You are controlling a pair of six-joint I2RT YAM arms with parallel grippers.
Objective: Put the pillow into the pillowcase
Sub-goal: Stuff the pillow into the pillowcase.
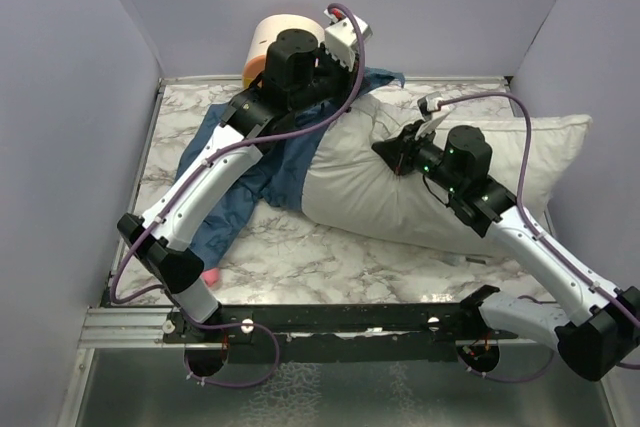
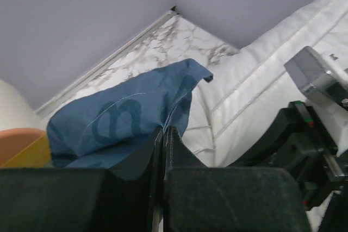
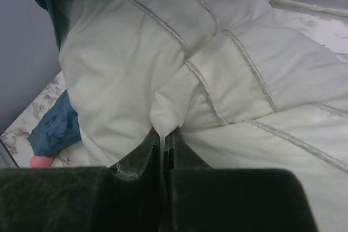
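Pillow [image 1: 400, 192] lies plump and white across the marble tabletop [image 1: 300, 257], stretched from the middle of the surface to the right-hand wall, where its far corner presses against the lavender panel. Nearly all of it is bare. The pillowcase [image 1: 225, 147], a blue printed cloth, is rumpled on the marble at the pillow's left end; a strip of it runs along the pillow's far edge, and whether any of the pillow sits inside the cloth cannot be told.

The left gripper [image 2: 164, 134] has its jaws clenched on a fold of the pillowcase, lifting a peak of blue fabric clear of the table near the middle of the back edge. The right gripper [image 3: 165, 137] has its jaws pinched together on a tuck of the pillow's white cover, close to a stitched seam, and the fabric gathers into creases at that spot.

White marble with grey veining covers the whole tabletop. Plain lavender walls [image 1: 450, 7] enclose it on the left, back and right, meeting the marble along a thin pale strip. A cream-and-orange cylinder [image 1: 275, 32] stands in the far part of the enclosure, just behind the left arm. A small pink object [image 1: 210, 274] lies on the marble beside the near edge of the blue cloth. A metal rail [image 1: 130, 325] runs along the near edge, carrying both arm bases, and purple cables [image 1: 500, 107] loop along each arm
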